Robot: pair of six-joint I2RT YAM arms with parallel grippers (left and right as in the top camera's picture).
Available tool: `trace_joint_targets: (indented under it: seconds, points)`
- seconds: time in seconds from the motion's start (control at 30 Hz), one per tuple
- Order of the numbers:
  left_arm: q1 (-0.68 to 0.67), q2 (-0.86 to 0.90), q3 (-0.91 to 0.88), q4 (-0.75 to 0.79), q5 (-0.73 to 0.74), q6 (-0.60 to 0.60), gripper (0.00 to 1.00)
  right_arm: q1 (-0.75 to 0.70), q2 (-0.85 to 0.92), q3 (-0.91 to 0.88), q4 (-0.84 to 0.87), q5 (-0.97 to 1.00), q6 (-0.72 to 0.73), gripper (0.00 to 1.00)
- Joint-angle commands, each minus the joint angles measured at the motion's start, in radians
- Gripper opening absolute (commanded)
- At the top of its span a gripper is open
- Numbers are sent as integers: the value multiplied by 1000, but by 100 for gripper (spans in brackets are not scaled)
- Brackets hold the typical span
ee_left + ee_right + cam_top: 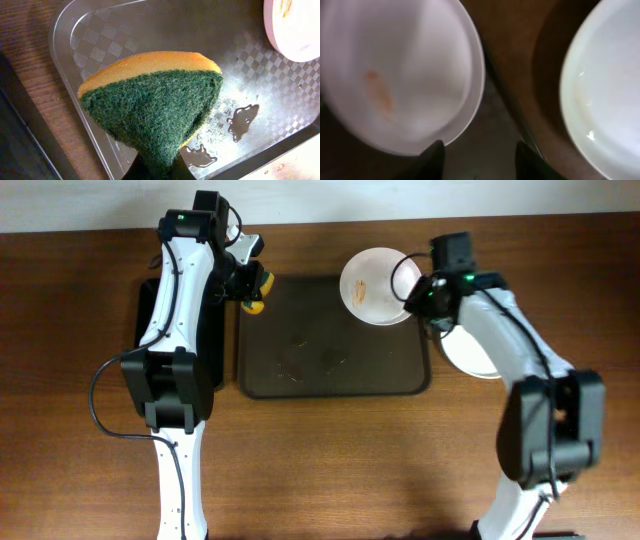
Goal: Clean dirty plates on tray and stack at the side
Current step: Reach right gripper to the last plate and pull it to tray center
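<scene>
A white plate (375, 285) with orange smears rests tilted at the far right corner of the dark brown tray (335, 375). It also shows in the right wrist view (395, 75) and the left wrist view (295, 25). A second white plate (475, 358) lies on the table right of the tray, partly under my right arm, and looks clean in the right wrist view (605, 90). A third plate is not visible. My right gripper (415, 295) (480, 157) is open beside the smeared plate's rim. My left gripper (248, 280) (155, 170) is shut on a yellow-and-green sponge (155, 105) over the tray's far left corner.
A smaller black tray (215, 330) lies left of the brown tray, under my left arm. Small puddles (242, 120) and crumbs (310, 360) lie on the brown tray's floor. Bare wooden table (330, 460) lies in front.
</scene>
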Motion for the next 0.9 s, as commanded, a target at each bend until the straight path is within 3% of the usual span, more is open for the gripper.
trace_joint_targets:
  seconds: [0.0, 0.43, 0.6, 0.87]
  points:
    - [4, 5, 11, 2, 0, -13, 1, 48, 65, 7, 46, 89, 98, 43]
    - [4, 5, 11, 2, 0, -13, 1, 71, 161, 6, 91, 135, 127, 21]
    - [4, 5, 11, 0, 0, -13, 1, 72, 166, 6, 90, 115, 117, 5]
    - [4, 5, 11, -2, 0, -13, 1, 148, 166, 6, -17, -14, 77, 4]
